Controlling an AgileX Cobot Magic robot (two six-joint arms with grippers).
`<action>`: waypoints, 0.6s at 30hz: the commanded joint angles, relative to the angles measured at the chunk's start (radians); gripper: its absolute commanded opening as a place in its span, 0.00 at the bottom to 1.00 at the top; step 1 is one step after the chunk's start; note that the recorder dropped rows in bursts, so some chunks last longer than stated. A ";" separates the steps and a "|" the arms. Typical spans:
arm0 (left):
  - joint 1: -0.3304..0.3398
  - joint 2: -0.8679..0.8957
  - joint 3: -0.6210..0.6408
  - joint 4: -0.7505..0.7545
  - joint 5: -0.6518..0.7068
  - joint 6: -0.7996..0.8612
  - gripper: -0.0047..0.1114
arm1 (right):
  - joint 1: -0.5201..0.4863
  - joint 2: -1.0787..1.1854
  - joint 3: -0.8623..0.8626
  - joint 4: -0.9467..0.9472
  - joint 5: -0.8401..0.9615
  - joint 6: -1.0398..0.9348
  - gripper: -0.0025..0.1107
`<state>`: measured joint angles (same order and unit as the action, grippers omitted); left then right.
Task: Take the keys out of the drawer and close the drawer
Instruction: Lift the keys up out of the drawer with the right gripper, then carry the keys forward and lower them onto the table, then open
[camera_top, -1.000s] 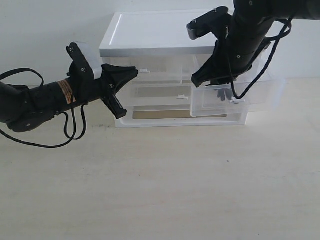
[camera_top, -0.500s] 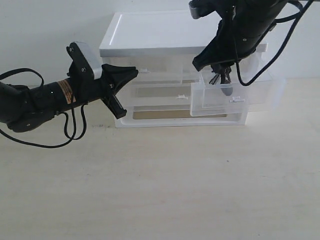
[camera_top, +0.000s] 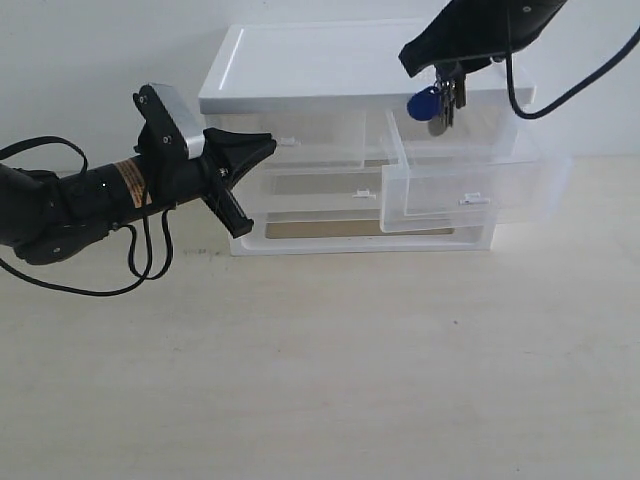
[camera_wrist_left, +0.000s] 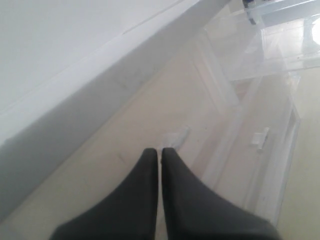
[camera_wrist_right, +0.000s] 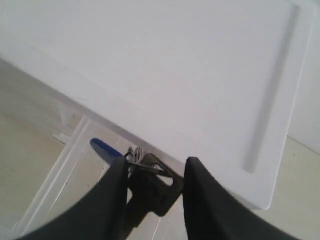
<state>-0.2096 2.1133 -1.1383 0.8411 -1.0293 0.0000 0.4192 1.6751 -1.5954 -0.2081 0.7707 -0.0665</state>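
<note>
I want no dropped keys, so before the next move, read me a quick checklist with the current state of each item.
1. The keys held by the right pincer: ok, they hang from it.
2. The keys clear of the drawer: ok, above its rim.
3. The drawer closed: not ok, pulled out.
4. The left pincer free for pushing: ok, shut and empty.
5. Bare table in front for setting down: ok.
6. Grip firm enough: cannot tell.

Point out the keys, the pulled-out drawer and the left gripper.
keys (camera_top: 423, 104), exterior view, on the round blue fob.
drawer (camera_top: 432, 206), exterior view, on its clear front wall.
left gripper (camera_wrist_left: 160, 150), left wrist view, between its closed fingertips.
</note>
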 joint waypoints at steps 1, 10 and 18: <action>0.000 0.010 -0.020 -0.093 0.080 -0.009 0.08 | 0.000 -0.058 -0.003 -0.004 -0.014 -0.002 0.02; 0.000 0.010 -0.020 -0.093 0.080 -0.009 0.08 | 0.160 -0.235 0.032 0.011 0.042 0.016 0.02; 0.000 0.010 -0.020 -0.093 0.080 -0.009 0.08 | 0.315 -0.309 0.312 -0.026 0.045 0.115 0.02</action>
<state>-0.2096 2.1133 -1.1383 0.8411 -1.0274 0.0000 0.7080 1.3827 -1.3540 -0.2191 0.8224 0.0195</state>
